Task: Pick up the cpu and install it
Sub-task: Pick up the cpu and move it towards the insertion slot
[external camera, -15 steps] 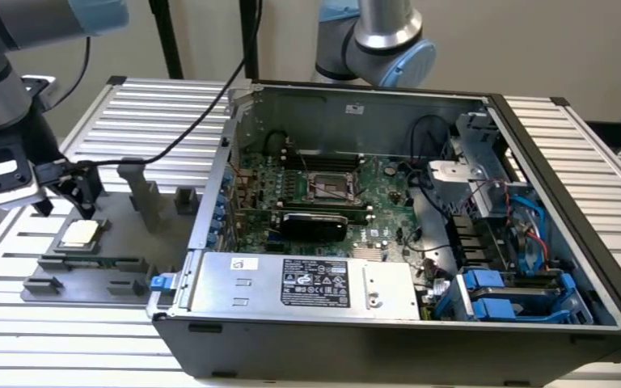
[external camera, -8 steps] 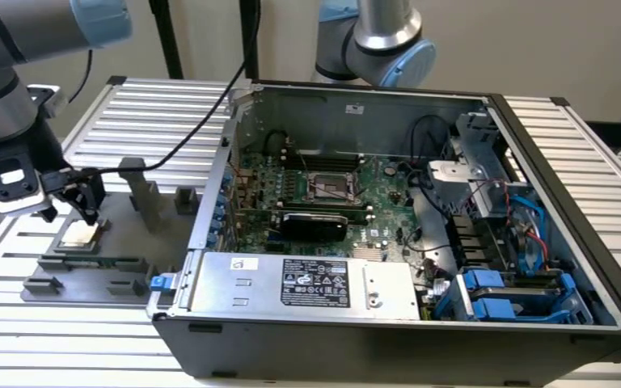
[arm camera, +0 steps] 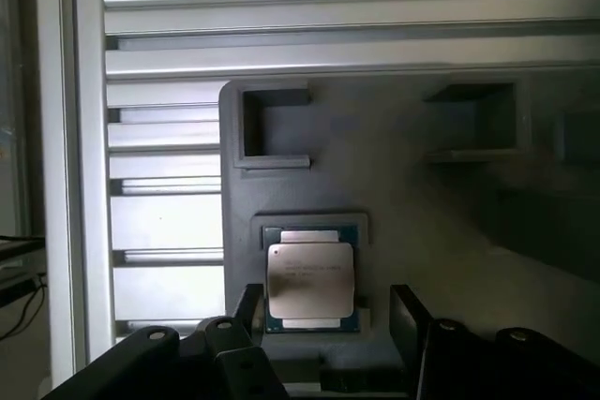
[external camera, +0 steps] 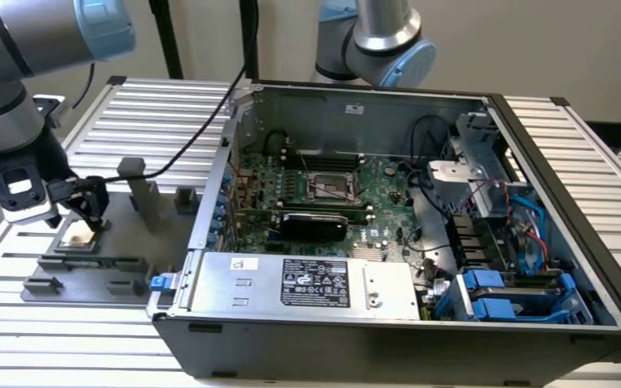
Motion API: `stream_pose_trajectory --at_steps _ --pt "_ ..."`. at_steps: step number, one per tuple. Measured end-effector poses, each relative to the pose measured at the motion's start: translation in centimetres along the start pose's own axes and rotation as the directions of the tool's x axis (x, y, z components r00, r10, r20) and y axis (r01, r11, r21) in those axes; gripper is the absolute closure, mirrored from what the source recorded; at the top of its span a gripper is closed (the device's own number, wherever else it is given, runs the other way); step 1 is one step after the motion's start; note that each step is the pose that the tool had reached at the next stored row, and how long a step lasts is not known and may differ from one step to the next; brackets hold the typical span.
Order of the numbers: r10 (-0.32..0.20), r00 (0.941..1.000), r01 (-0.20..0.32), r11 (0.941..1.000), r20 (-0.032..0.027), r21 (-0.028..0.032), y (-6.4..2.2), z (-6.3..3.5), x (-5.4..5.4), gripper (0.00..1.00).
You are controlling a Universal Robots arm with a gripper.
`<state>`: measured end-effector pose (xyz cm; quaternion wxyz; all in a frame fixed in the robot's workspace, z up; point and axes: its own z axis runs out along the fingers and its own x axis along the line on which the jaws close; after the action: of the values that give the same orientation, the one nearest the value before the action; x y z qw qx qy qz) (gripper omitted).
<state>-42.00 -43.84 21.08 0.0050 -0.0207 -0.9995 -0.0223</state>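
Note:
The cpu (arm camera: 310,278) is a small flat square chip with a silvery top, lying in a recess of the grey fixture plate (arm camera: 412,231). In the exterior view the cpu (external camera: 77,236) sits at the exterior view's left, outside the computer case. My gripper (external camera: 86,218) hangs just above it with its black fingers (arm camera: 406,311) open, one on each side of the chip, not touching it. Inside the open case, the motherboard's cpu socket (external camera: 330,188) stands open with a metal frame around it.
The open computer case (external camera: 397,226) fills the exterior view's middle and right, with a power supply (external camera: 310,281) at its front and a black expansion card (external camera: 310,222). Grey fixture blocks (external camera: 138,194) stand on the plate near the gripper. A second arm (external camera: 381,40) stands behind the case.

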Motion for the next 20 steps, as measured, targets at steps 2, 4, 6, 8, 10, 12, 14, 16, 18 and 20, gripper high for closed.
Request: stream_pose_trajectory --at_steps 2,4,6,8,10,12,14,16,18,20 --pt "0.000 1.0000 0.000 1.0000 0.0000 0.0000 -0.02 0.36 0.0 0.35" --pt "0.000 1.0000 0.000 1.0000 0.0000 0.0000 -0.03 0.72 0.0 0.35" --pt "0.000 1.0000 0.000 1.0000 0.0000 0.0000 -0.05 1.10 0.0 0.35" --pt "0.000 1.0000 0.000 1.0000 -0.0007 0.0000 -0.06 1.41 0.0 0.35" --pt "-0.001 1.0000 0.001 1.0000 -0.0026 0.0002 -0.06 1.54 0.0 0.35" --pt "-0.001 1.0000 0.001 1.0000 -0.0044 0.0004 -0.05 1.58 0.0 0.35" --pt "-0.002 1.0000 0.002 1.0000 -0.0044 0.0003 0.01 1.62 0.0 0.35" --pt "-0.003 1.0000 0.003 1.0000 -0.0046 0.0005 0.18 1.65 0.0 0.35" --pt "-0.004 1.0000 0.004 1.0000 -0.0045 0.0015 0.37 1.68 0.0 0.35" --pt "-0.005 1.0000 0.005 1.0000 -0.0044 0.0038 0.45 1.74 0.0 0.35"
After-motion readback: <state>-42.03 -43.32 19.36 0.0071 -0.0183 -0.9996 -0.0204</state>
